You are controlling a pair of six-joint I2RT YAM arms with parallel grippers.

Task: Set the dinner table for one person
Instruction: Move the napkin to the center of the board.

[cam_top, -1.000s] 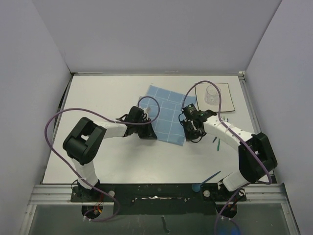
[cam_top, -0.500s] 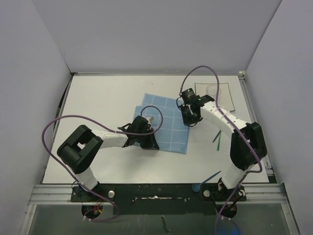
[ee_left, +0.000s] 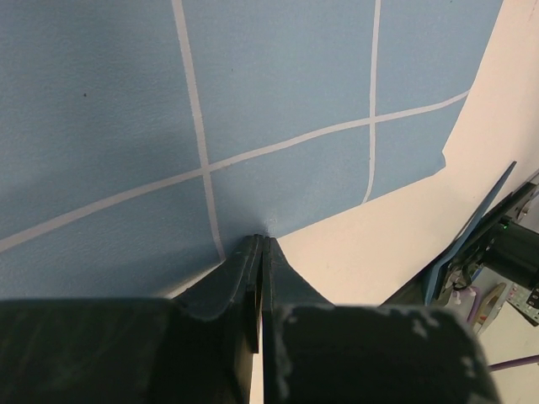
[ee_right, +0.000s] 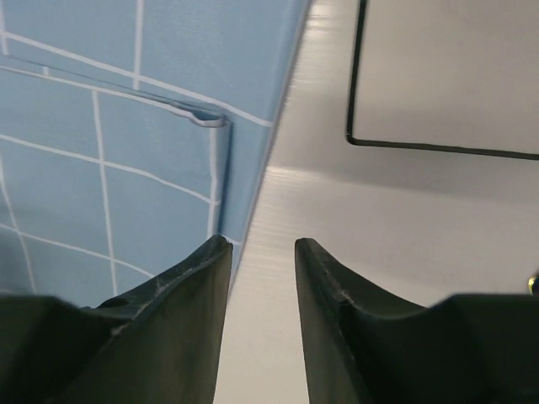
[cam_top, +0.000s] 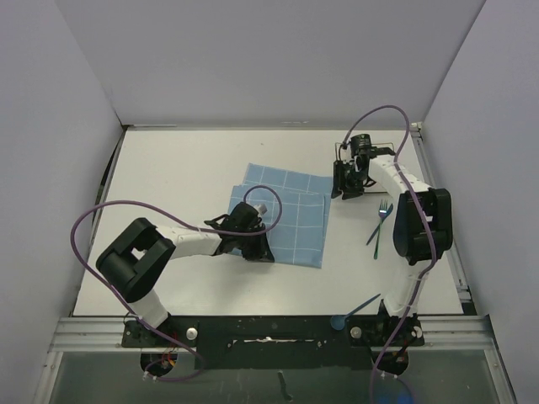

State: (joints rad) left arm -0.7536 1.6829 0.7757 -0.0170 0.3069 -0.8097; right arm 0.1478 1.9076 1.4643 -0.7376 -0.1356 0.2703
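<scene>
Right gripper (ee_right: pixel 259 246), jaws parted and empty, hovers over the dinner table (cam_top: pixel 185 168) beneath it, black-outlined rectangle just ahead to its right, while the left gripper (ee_left: pixel 259 242) pinches the placemat (cam_top: pixel 286 215).

The left arm (cam_top: pixel 192 241) reaches forward and low, its left gripper (ee_left: pixel 257 254) pinched tight (fingers flush together). The right arm (cam_top: pixel 421 223) stretches far ahead, its right gripper (ee_right: pixel 263 252) parted, holding nothing.

A blue grid placemat (cam_top: pixel 290 210) is laid on the tabletop (cam_top: pixel 185 177); a fork (cam_top: pixel 381 220) is positioned to its right.
</scene>
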